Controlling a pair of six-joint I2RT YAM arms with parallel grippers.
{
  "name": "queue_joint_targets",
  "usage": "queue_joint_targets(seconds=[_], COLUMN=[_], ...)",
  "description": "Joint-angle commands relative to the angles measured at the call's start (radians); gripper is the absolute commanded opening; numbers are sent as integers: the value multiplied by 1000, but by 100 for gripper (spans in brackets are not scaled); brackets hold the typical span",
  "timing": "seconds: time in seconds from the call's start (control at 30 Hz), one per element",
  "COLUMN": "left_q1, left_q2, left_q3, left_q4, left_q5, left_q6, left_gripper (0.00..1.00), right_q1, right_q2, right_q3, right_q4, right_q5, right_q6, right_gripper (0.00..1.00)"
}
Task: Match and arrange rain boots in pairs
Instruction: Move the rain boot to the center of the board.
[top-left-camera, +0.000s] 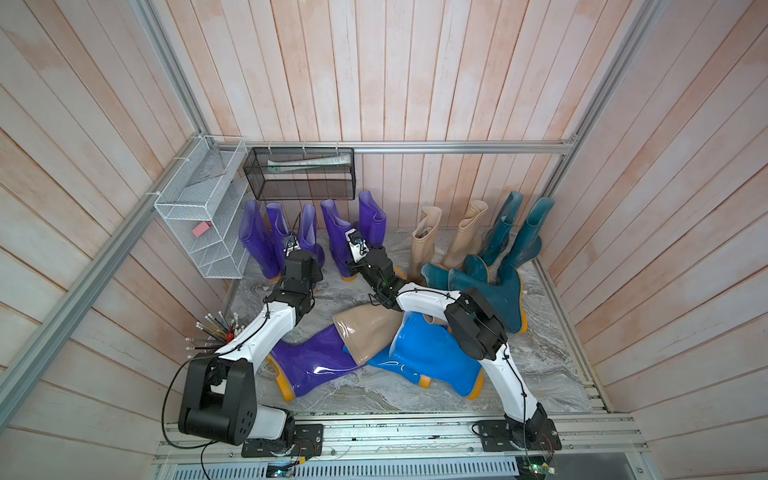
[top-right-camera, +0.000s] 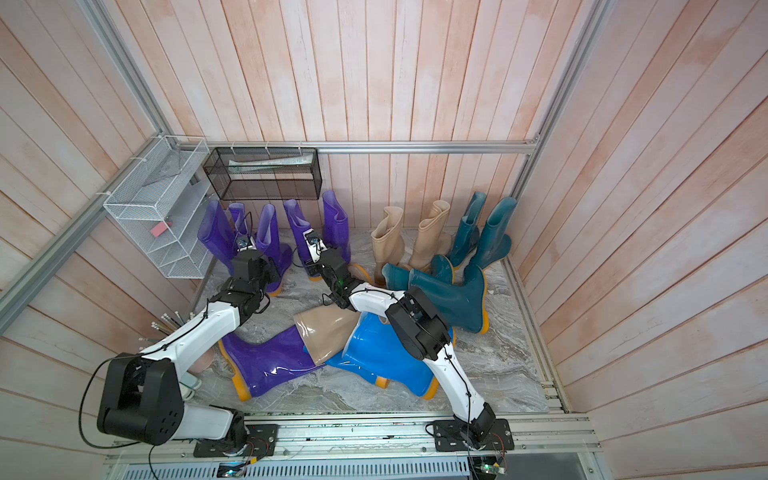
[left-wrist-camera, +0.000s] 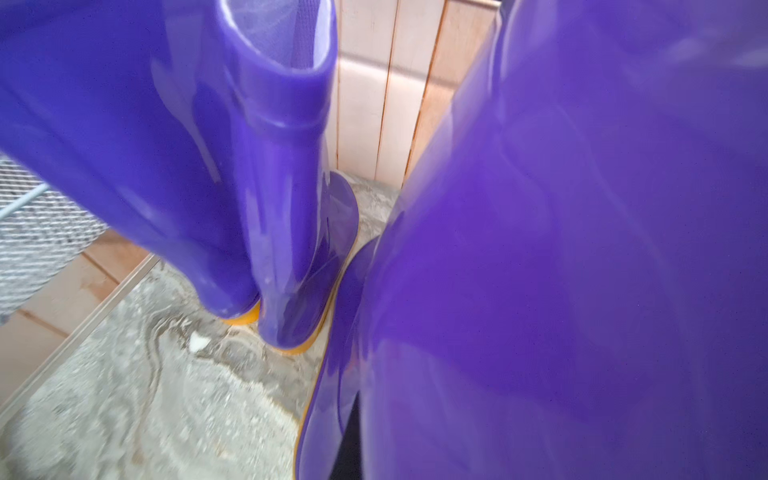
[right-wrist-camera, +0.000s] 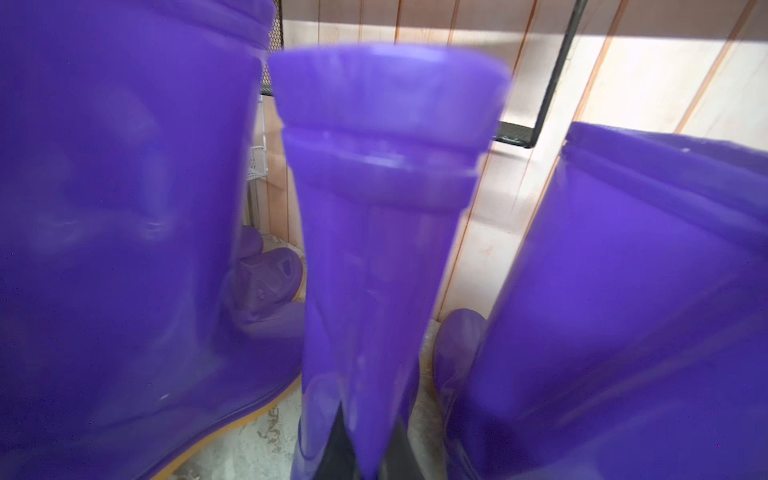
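Both grippers are buried among the standing purple boots (top-left-camera: 254, 239) at the back left, so in both top views we cannot see their tips. Up close, the left gripper (left-wrist-camera: 352, 455) is clamped on the third purple boot (top-left-camera: 309, 226), with only one dark finger showing. The right gripper (right-wrist-camera: 370, 457) pinches the shaft of the fourth purple boot (top-left-camera: 332, 224). The right arm (top-left-camera: 424, 301) covers part of the blue boots (top-left-camera: 432, 359). We count six purple boots, five standing and one lying. We also count three beige boots (top-left-camera: 424, 239), two blue ones, and about five overlapping teal boots (top-left-camera: 500, 305).
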Motion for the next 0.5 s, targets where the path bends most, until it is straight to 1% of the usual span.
queue_joint_targets(seconds=[0.0,0.2,0.3,0.4,0.47], left_q1=[22,29,30,25,22], left_q2=[32,126,159,195,209], left_q3=[55,62,54,73,61], left_q4=[244,340,406,433,491], left_q5=[-1,-54,-70,-91,-101], left_q6=[17,2,-22,-63,-82], left_gripper=[0,0,0,0,0], right_q1=[-12,-47,-55,-58,-65], right_q2=[11,36,59,83,92], right_q3=[46,65,106,147,161], right_q4=[14,7,-22,-68,-79], right_q5=[-40,-109,-128,-120,-142], right_q6=[47,146,153,143,160], right_gripper=[0,0,0,0,0])
